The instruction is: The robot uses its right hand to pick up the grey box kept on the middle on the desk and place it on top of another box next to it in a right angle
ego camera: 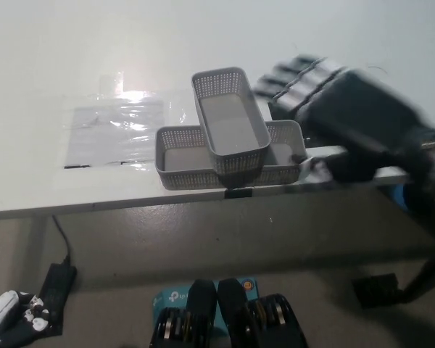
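A grey perforated box [230, 127] lies crosswise on top of a second grey box [181, 152], which runs along the desk's front edge. My black right hand [326, 98] is blurred with motion to the right of the boxes, apart from them, fingers spread and holding nothing. My white left hand [3, 315] rests at the lower left corner, below the desk; it is closed.
The white desk [203, 43] carries a clear plastic sheet [116, 123] to the left of the boxes. On the floor lie a black adapter with a cable [58, 279] and a teal carton [167, 297].
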Controlling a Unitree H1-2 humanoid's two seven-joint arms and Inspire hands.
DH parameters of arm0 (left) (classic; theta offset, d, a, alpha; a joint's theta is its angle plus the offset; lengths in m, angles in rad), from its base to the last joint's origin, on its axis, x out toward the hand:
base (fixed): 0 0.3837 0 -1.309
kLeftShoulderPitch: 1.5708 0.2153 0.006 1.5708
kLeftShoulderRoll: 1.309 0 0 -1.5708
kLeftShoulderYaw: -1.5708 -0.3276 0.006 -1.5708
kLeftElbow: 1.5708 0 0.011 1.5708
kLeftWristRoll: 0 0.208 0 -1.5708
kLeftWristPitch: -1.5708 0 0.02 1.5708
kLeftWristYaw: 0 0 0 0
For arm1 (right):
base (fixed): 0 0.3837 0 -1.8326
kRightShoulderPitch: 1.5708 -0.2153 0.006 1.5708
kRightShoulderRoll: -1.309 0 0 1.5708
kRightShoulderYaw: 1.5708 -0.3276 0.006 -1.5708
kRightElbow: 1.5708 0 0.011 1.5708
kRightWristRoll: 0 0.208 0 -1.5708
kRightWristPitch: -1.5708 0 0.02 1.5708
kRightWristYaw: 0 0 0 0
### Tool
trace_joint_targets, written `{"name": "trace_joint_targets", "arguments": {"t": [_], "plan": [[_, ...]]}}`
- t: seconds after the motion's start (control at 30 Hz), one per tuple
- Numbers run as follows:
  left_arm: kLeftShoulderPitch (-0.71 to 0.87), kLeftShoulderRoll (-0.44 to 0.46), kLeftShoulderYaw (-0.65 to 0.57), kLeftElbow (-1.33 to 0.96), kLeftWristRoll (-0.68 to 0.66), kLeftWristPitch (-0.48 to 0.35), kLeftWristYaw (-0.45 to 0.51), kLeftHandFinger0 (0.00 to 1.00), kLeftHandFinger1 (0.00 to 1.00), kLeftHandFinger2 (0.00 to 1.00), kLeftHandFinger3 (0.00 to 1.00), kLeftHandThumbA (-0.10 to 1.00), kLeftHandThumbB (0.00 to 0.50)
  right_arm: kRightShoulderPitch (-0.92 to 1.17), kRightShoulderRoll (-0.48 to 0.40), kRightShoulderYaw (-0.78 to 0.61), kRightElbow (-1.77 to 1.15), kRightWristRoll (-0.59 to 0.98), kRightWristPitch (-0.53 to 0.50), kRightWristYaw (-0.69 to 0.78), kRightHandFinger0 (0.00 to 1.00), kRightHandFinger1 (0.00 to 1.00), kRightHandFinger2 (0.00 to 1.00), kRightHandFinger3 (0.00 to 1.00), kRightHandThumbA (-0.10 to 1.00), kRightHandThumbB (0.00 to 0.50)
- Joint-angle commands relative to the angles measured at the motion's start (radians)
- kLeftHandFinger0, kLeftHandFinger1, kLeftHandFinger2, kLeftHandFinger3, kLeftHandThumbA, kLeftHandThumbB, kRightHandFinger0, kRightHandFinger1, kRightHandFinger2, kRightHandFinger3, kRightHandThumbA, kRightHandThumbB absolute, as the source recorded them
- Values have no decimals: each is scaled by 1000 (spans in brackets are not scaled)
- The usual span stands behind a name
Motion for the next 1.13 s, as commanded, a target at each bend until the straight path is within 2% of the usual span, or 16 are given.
{"name": "trace_joint_targets", "arguments": {"t": [0.0, 0.03, 0.07, 0.1, 0.13, 0.2, 0.33, 0.4, 0.43, 0.57, 0.63, 0.7, 0.77, 0.83, 0.93, 1.1], "plan": [[-16, 24, 8, -18, -9, -16, -4, 0, 0, 4, 148, -100, 500, 157, 96, -281, -119, 191, 213, -160, 270, 431, 604, 865, 478, 183], [-14, 20, 8, -15, -13, -25, -3, 0, 0, 1, 143, -100, 500, 219, 166, -330, -88, 204, 189, -259, 186, 327, 549, 833, 455, 192], [-13, 21, 9, -12, -13, -30, -2, 0, 0, 0, 144, -100, 500, 276, 235, -379, -37, 234, 144, -354, 49, 134, 391, 733, 469, 170], [-13, 20, 10, -10, -15, -35, -3, 0, 0, 0, 143, -100, 500, 305, 278, -412, -9, 258, 125, -398, 4, 68, 333, 691, 417, 168], [-13, 23, 6, -13, -8, -28, -3, 0, 0, 2, 146, -100, 500, 371, 335, -452, 69, 297, 65, -473, 0, 31, 266, 651, 331, 138], [-15, 21, 8, -15, -10, -18, -3, 0, 0, 8, 152, -100, 500, 425, 420, -513, 172, 377, 5, -537, 0, 1, 188, 628, 191, 136], [2, 11, 8, -12, -11, -32, 2, 0, 0, 8, 158, -100, 500, 466, 502, -560, 322, 407, -47, -585, 0, 2, 133, 656, 340, 146], [2, 10, 10, -15, -9, -20, 4, 0, 1, 30, 163, -100, 500, 473, 550, -584, 413, 427, -64, -612, 0, 0, 115, 684, 325, 170], [2, 9, 10, -10, -10, -31, 5, 0, 0, 31, 161, -100, 500, 476, 576, -597, 476, 447, -90, -633, 0, 29, 155, 698, 303, 170], [-1, 3, 9, 0, -8, -42, 4, 0, 0, 48, 136, -100, 500, 475, 643, -620, 609, 442, -143, -712, 0, 0, 128, 660, 261, 149], [-1, -1, 11, 5, -12, -53, 3, 0, 0, 27, 131, -100, 500, 480, 673, -617, 706, 441, -190, -740, 0, 0, 138, 708, 328, 134], [-7, -9, 8, 14, -15, -55, 2, 0, 0, 0, 140, -100, 500, 484, 667, -608, 763, 418, -218, -751, 0, 0, 97, 649, 360, 103], [-7, -9, 9, 12, -15, -56, 1, 0, 0, 0, 133, -100, 500, 488, 658, -594, 778, 397, -205, -738, 0, 6, 98, 630, 483, 86], [-8, -11, 8, 4, -6, -33, 7, 0, 2, 30, 157, -100, 500, 493, 627, -567, 772, 371, -161, -693, 0, 8, 106, 619, 757, 73], [-9, -9, 8, 4, -2, -31, 8, 0, 1, 23, 171, -100, 500, 496, 614, -550, 790, 359, -159, -707, 0, 11, 114, 619, 761, 47], [-11, -7, 8, 19, -11, -51, 1, 0, 0, 12, 152, -100, 500, 501, 591, -509, 800, 361, -177, -713, 0, 0, 99, 560, 704, 52]]}}
